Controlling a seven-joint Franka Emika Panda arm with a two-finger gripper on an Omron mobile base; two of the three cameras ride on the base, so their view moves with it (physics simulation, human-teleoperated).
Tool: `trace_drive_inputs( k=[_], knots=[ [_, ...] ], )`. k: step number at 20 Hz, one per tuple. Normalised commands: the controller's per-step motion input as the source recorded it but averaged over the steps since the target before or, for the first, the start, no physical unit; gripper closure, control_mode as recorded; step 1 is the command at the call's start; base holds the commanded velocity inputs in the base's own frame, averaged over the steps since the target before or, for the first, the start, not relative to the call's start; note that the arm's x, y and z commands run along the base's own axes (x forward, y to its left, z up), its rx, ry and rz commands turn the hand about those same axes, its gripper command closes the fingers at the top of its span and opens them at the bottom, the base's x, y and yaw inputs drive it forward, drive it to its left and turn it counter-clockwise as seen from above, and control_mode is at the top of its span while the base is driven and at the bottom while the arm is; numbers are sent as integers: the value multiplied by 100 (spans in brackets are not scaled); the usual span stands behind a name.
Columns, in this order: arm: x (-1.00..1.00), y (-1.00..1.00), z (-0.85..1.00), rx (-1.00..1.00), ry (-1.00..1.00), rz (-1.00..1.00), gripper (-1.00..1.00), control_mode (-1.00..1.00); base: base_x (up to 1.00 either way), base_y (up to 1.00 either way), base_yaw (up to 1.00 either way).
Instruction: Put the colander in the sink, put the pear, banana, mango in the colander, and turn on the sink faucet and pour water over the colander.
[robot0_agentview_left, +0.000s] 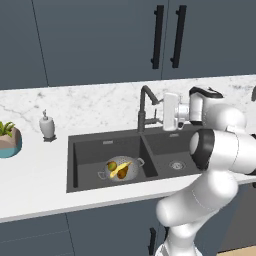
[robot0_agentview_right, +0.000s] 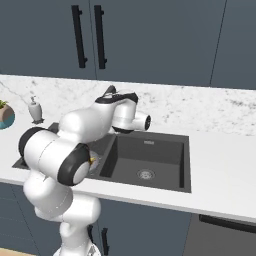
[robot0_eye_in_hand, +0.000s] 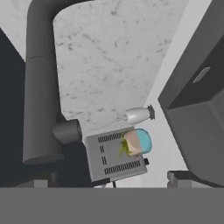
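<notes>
The colander (robot0_agentview_left: 123, 168) sits in the left basin of the dark sink (robot0_agentview_left: 82, 150). In it lie the yellow banana (robot0_agentview_left: 120, 170) and two rounder fruits, too small to tell the pear from the mango. The tall dark sink faucet (robot0_agentview_left: 145, 106) stands behind the divider between the basins. My gripper (robot0_agentview_left: 160, 114) is level with its post, just to the right, pointing at it. In the hand view the faucet (robot0_eye_in_hand: 41, 87) looms close at left with its outlet nozzle (robot0_eye_in_hand: 68, 131) sticking out. My gripper (robot0_eye_in_hand: 111, 180) is open, with nothing between its fingertips (robot0_eye_in_hand: 41, 180).
A white soap dispenser (robot0_agentview_left: 47, 125) and a plant in a blue pot (robot0_agentview_left: 9, 140) stand on the marble counter (robot0_agentview_left: 35, 175) left of the sink. A toaster (robot0_eye_in_hand: 116, 157) shows farther along. The right basin (robot0_agentview_right: 145, 160) holds only its drain. Dark cabinets hang above.
</notes>
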Motion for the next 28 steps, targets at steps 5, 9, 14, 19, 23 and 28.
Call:
trace_drive_inputs(
  k=[5,9,14,19,23,28],
  knots=[
    [24,1,-15,0,0,0,-100,-100,0,0,0],
    [13,9,-2,0,-3,0,-100,-100,0,0,0],
    [14,10,-8,-4,-1,0,-100,-100,0,0,0],
    [22,14,-11,-8,0,0,-100,-100,0,0,0],
    [25,12,-7,-8,0,0,-100,-100,0,0,0],
    [28,7,-3,-2,-2,0,-100,-100,0,0,0]
  ],
)
